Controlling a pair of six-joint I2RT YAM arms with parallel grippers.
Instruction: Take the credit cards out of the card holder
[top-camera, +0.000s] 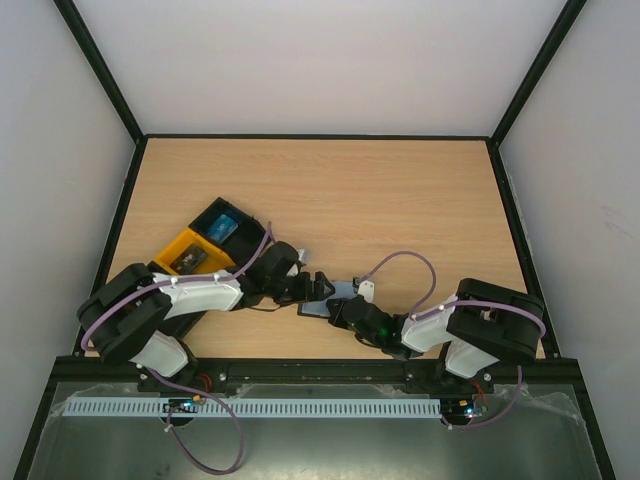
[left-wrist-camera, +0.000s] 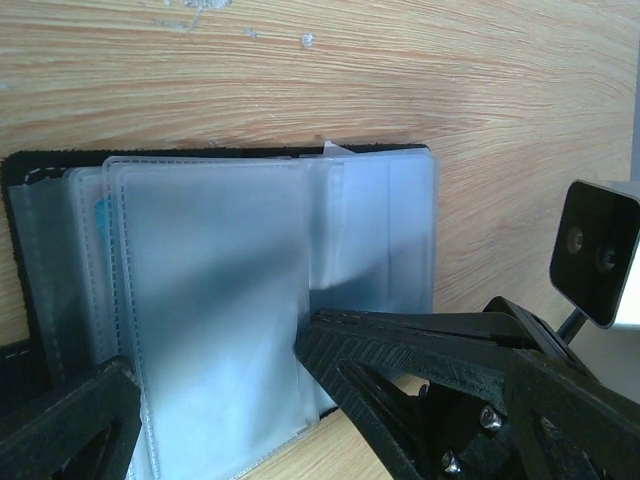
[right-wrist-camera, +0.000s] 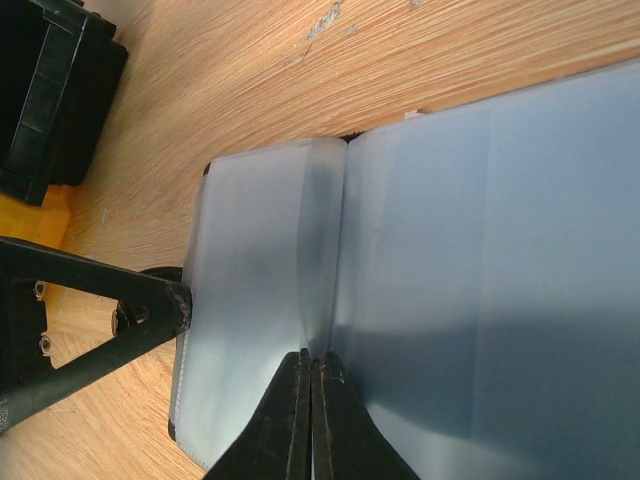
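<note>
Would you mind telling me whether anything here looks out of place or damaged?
Nothing serious: the card holder lies open with its clear sleeves fanned unevenly, a small pale corner pokes past its edge, and pale flecks mark the table beyond it.

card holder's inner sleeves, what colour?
Frosted translucent grey-blue; the card holder has a black outer edge. Left wrist view shows it best.

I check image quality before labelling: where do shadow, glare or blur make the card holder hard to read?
Top view: even light, sharp, but the card holder is small and partly hidden. Left wrist view: a shadow band crosses the frosted sleeves. Right wrist view: shadow darkens the lower sleeves; no glare.
</note>
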